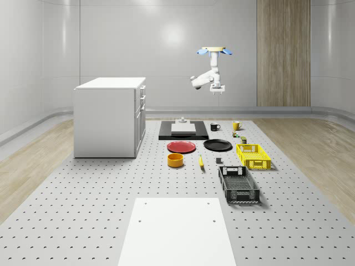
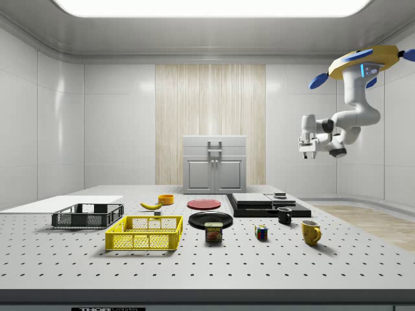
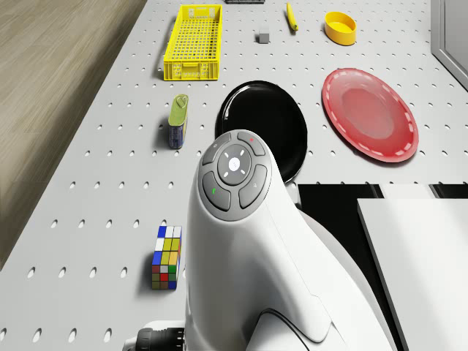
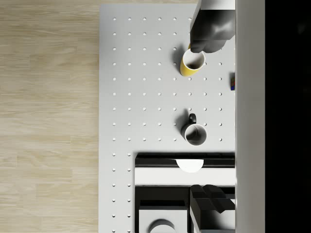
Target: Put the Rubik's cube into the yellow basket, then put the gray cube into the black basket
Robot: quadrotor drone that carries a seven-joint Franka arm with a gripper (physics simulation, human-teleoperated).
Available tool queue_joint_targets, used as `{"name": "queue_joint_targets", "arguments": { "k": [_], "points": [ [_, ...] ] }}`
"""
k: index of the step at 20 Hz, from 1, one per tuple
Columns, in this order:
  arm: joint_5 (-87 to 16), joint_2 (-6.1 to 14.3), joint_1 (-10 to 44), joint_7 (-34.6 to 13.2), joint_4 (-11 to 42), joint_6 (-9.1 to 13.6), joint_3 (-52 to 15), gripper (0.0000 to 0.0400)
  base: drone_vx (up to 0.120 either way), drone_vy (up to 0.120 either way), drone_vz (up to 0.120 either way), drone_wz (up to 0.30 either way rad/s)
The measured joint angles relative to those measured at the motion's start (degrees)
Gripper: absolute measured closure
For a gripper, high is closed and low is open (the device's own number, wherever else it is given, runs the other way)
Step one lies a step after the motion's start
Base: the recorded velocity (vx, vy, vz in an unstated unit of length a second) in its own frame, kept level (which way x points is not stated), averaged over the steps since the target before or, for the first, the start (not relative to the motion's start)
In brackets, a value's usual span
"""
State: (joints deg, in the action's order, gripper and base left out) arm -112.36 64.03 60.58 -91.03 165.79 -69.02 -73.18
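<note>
Side view has us hovering high over the table's far end, gripper (image 2: 310, 151) spread open and empty, the Rubik's cube (image 2: 261, 232) on the table near the yellow mug (image 2: 310, 232), so a careless descent could clip that mug.

Rubik's cube (image 4: 233, 81) edge-cropped behind pincer body

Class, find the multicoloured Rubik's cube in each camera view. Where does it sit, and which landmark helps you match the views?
Whole-scene view: the multicoloured Rubik's cube sits just in front of the yellow ceramic mug.
Side view: the cube is to the picture's left of the mug.
Drone view: the cube lies beside the white arm.
Wrist view: probably the coloured sliver near the mug.
Landmark: the yellow mug.
</note>
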Motion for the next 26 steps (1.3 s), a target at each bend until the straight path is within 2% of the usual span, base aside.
{"name": "queue_joint_targets", "arguments": {
  "k": [26],
  "points": [
    [3.69, 7.19, 2.54, -2.36, -0.5, -6.45, -2.26, 0.0, 0.12, 0.12, 0.0, 0.0]
  ]
}}
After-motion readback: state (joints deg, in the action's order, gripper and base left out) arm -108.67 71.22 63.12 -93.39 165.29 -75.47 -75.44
